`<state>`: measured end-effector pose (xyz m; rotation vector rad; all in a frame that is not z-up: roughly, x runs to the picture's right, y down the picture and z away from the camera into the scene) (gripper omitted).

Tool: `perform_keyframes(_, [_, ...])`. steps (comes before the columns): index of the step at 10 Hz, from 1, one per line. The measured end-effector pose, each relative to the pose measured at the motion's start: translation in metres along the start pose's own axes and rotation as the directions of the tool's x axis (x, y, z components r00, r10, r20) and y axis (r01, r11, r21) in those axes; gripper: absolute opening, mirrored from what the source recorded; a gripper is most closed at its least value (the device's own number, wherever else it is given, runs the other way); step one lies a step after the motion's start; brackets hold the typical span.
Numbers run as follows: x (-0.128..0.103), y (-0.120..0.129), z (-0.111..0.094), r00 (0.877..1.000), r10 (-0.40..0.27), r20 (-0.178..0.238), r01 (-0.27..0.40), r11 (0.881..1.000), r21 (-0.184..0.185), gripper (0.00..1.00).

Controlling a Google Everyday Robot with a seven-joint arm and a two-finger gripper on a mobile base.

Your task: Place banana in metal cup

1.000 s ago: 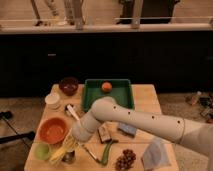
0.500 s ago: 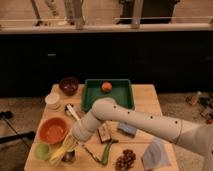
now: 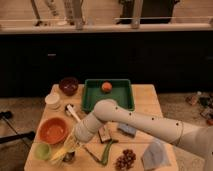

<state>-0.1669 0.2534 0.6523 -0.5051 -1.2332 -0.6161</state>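
Observation:
The pale yellow banana [image 3: 61, 152] lies tilted at the front left of the wooden table [image 3: 145, 107], its upper end at my gripper [image 3: 75, 141]. The gripper is shut on the banana and holds it just over the small metal cup [image 3: 69, 158], which is mostly hidden beneath the banana. My white arm [image 3: 135, 120] reaches in from the right across the table.
A light green cup [image 3: 42, 150] stands left of the metal cup, with an orange bowl [image 3: 52, 130] behind it. Also here are a white cup [image 3: 52, 100], dark bowl [image 3: 68, 85], green tray [image 3: 120, 100] with an orange fruit [image 3: 106, 86], green pepper [image 3: 107, 150], grapes [image 3: 125, 159] and cloth [image 3: 155, 153].
The gripper with the banana has sunk slightly toward the metal cup. Everything else stays where it was.

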Motion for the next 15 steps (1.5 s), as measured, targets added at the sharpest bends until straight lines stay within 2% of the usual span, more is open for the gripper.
perform_keyframes(2, [0.0013,0.0017,-0.0004,1.0,0.002,0.001,-0.002,1.0,0.004,0.0])
perform_keyframes(4, [0.001,0.0014,0.0,1.0,0.001,0.002,-0.001,1.0,0.003,0.1])
perform_keyframes(9, [0.0011,0.0017,-0.0002,1.0,0.001,0.002,-0.001,1.0,0.003,0.62])
perform_keyframes(11, [0.0011,0.0018,-0.0001,1.0,0.001,0.002,-0.001,1.0,0.003,0.78])
perform_keyframes(15, [0.0013,0.0023,0.0002,1.0,0.003,0.003,-0.003,1.0,0.004,0.8])
